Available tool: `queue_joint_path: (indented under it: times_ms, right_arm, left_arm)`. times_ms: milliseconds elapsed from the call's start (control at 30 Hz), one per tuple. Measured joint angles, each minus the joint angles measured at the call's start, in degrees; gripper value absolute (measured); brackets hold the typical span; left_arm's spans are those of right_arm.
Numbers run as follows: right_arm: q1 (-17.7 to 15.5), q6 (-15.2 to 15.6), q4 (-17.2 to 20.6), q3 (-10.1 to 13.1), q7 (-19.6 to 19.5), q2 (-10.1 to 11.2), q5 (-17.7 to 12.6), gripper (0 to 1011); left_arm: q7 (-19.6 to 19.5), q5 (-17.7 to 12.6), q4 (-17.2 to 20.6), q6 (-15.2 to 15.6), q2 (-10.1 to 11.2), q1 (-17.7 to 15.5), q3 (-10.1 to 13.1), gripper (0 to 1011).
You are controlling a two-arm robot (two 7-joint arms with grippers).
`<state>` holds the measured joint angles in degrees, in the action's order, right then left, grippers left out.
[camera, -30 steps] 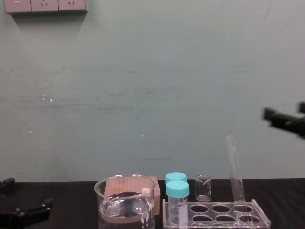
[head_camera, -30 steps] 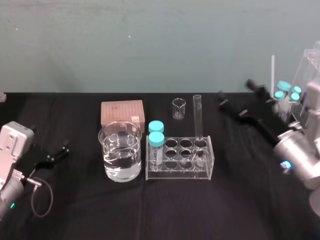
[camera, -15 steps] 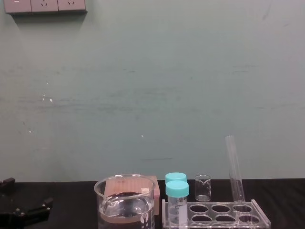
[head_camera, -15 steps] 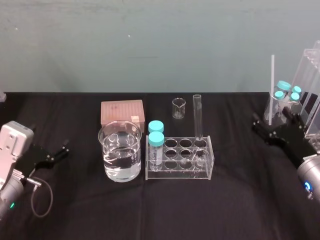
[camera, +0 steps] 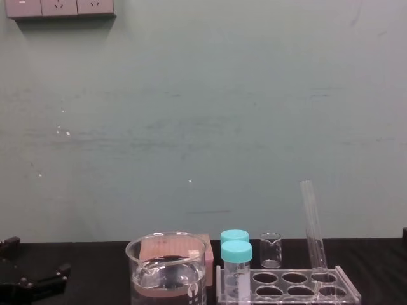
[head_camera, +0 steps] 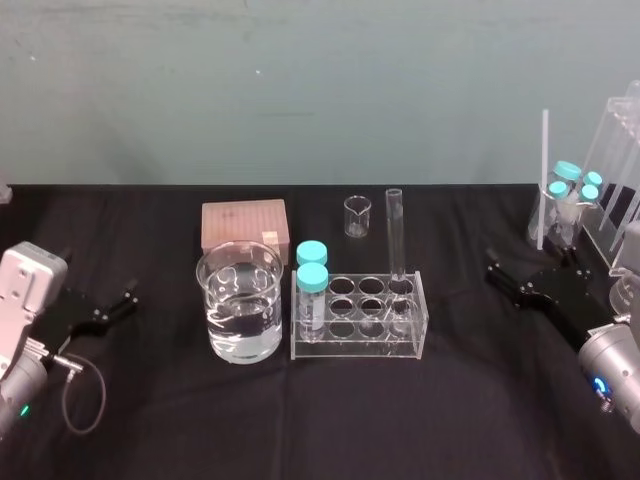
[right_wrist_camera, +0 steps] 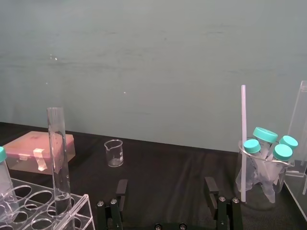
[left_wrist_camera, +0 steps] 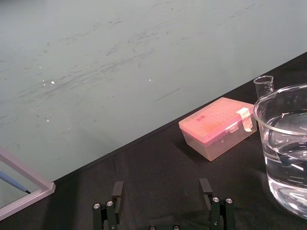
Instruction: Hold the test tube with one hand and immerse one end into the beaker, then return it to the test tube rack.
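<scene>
One test tube in rack; beaker markings illegible.

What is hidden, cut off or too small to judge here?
- Chest view: the lower edge cuts off the bases of the beaker and the test tube rack.
- Head view: the test tube is too thin to show any liquid inside.
- Head view: a closed lid hides what the pink box holds.
- Left wrist view: the right edge cuts off the beaker.
- The left gripper and right gripper lie open at the table's sides.
</scene>
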<state>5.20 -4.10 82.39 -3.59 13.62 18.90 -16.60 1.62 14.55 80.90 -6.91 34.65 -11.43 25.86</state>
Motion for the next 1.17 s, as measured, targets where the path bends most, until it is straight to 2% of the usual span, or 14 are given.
queue_joint_path:
  times_ms: [1167]
  right_arm:
    - [-0.01, -0.24, 0.14, 0.01, -0.07, 0.11, -0.17, 1002]
  left_arm:
    - [0.0, 0.0, 0.0, 0.0, 0.0, 0.0, 0.0, 1000]
